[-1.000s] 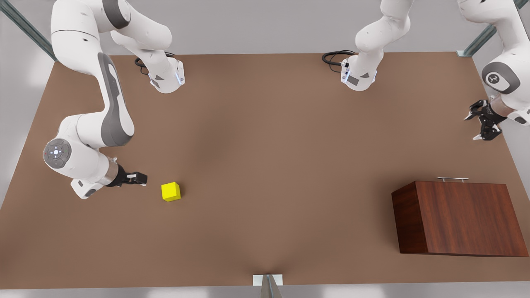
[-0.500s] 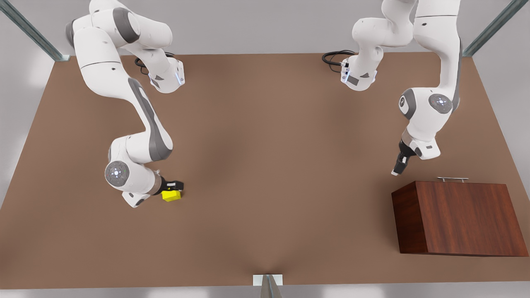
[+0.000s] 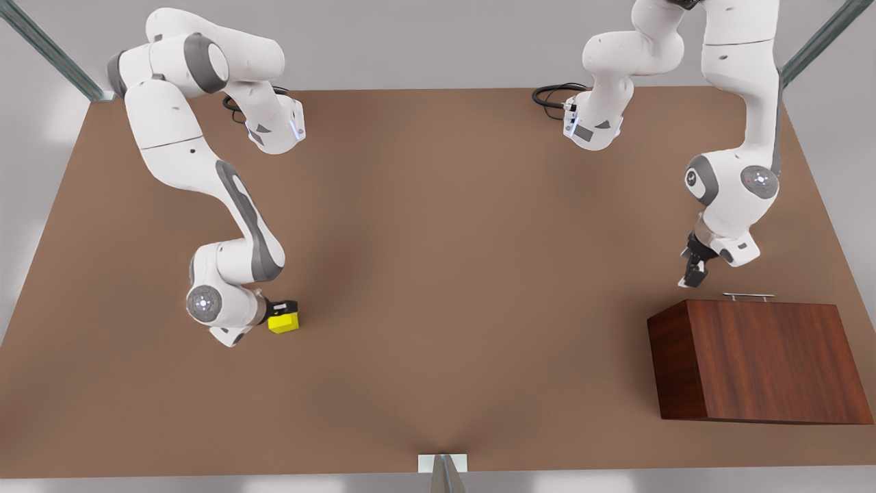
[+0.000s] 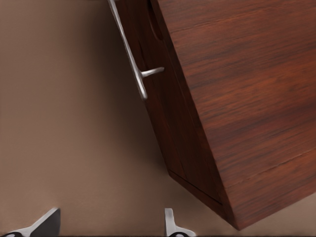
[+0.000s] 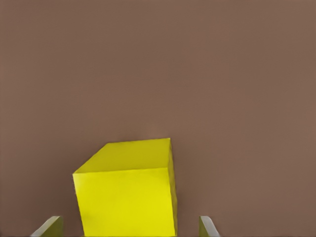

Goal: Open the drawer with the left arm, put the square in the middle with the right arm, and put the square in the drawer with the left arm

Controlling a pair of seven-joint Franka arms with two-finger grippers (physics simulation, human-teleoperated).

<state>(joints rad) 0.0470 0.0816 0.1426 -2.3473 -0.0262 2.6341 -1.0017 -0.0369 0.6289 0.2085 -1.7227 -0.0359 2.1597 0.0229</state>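
Moved: L gripper (image 3: 692, 272) dropped toward handle (image 3: 749, 296), fingers apart.
R gripper (image 3: 282, 309): fingers apart, straddling cube (image 3: 283, 322), lower left of front view.
Drawer (image 3: 753, 359): shut, lower right.
Progress: no step done yet.

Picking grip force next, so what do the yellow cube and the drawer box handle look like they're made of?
Yellow cube: plain, matte, uniform colour, possibly plastic or painted; the look leaves it open. Handle: thin bar with a silver sheen, apparently brushed metal.
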